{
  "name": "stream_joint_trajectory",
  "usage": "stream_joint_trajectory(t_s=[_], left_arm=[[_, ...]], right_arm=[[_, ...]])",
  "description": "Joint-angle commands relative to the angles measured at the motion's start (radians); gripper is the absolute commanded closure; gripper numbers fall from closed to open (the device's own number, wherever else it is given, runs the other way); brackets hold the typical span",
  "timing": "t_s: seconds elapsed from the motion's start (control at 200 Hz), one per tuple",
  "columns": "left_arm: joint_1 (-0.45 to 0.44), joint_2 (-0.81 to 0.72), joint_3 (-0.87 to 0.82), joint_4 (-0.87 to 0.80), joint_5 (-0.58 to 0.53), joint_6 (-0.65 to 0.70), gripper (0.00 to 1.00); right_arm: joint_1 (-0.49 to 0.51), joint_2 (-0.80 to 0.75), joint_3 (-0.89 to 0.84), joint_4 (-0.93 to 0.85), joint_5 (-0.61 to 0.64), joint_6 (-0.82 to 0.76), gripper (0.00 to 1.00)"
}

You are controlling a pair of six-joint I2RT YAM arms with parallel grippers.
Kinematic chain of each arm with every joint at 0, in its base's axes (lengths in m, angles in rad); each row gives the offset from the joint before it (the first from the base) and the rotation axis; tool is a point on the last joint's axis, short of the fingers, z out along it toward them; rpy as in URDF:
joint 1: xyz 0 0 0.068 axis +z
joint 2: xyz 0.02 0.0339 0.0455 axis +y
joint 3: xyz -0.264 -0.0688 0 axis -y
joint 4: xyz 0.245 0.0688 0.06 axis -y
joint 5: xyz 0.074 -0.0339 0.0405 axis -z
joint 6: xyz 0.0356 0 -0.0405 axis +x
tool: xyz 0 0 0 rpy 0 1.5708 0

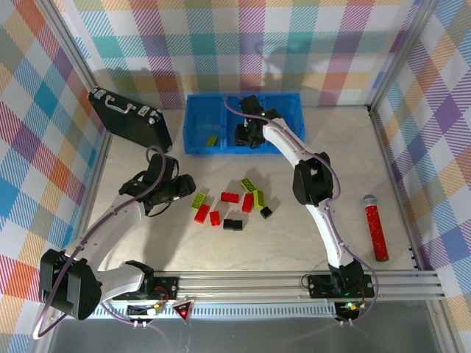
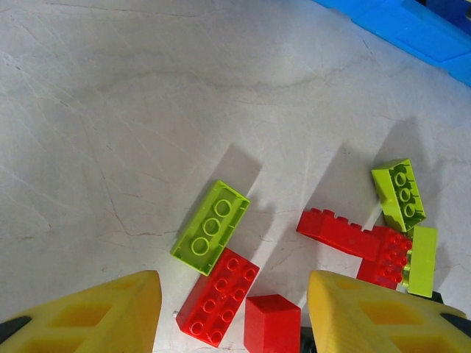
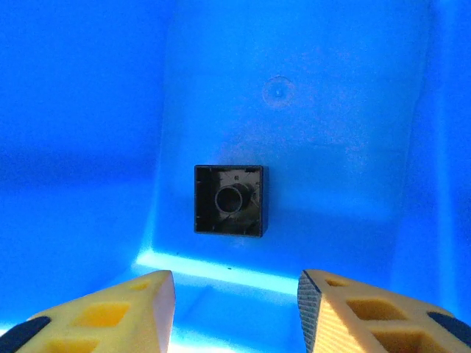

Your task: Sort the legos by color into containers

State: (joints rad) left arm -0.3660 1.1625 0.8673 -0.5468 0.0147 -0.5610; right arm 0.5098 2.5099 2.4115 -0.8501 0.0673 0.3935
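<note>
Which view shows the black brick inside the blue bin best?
Right wrist: the black brick shows its hollow underside inside the bin, beyond the open jaws. In top external, the right gripper covers it; left wrist catches the bin's edge.

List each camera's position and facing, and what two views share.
Top external: above and behind the arm bases, looking down on table, both arms, blue bin.
Left wrist: on the left gripper, facing down at lime lego and red lego; yellow fingers show.
Right wrist: on the right gripper, facing into the bin at a black lego; fingers show.
Shared: that lime lego, top and left wrist.
</note>
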Motion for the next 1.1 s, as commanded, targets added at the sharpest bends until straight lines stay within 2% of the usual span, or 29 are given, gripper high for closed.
stream_joint_trajectory(t_s=[0.0, 0.315, 0.725, 1.095], left_arm=[[-0.009, 0.022, -0.002, -0.014, -0.005, 0.012, 0.45], [-0.051, 0.09, 0.031, -0.034, -0.03, 0.036, 0.46], [-0.159, 0.157, 0.032, -0.076, -0.091, 0.039, 0.46], [-0.212, 0.147, -0.053, -0.113, -0.088, 0.049, 0.46]], right_arm=[[0.005, -0.129, 0.019, -0.024, 0.004, -0.024, 0.5], [0.044, -0.332, -0.142, -0.058, -0.001, -0.068, 0.49], [0.047, -0.663, -0.599, 0.051, -0.022, -0.016, 0.49], [0.047, -0.758, -0.755, 0.036, -0.024, -0.014, 0.48]])
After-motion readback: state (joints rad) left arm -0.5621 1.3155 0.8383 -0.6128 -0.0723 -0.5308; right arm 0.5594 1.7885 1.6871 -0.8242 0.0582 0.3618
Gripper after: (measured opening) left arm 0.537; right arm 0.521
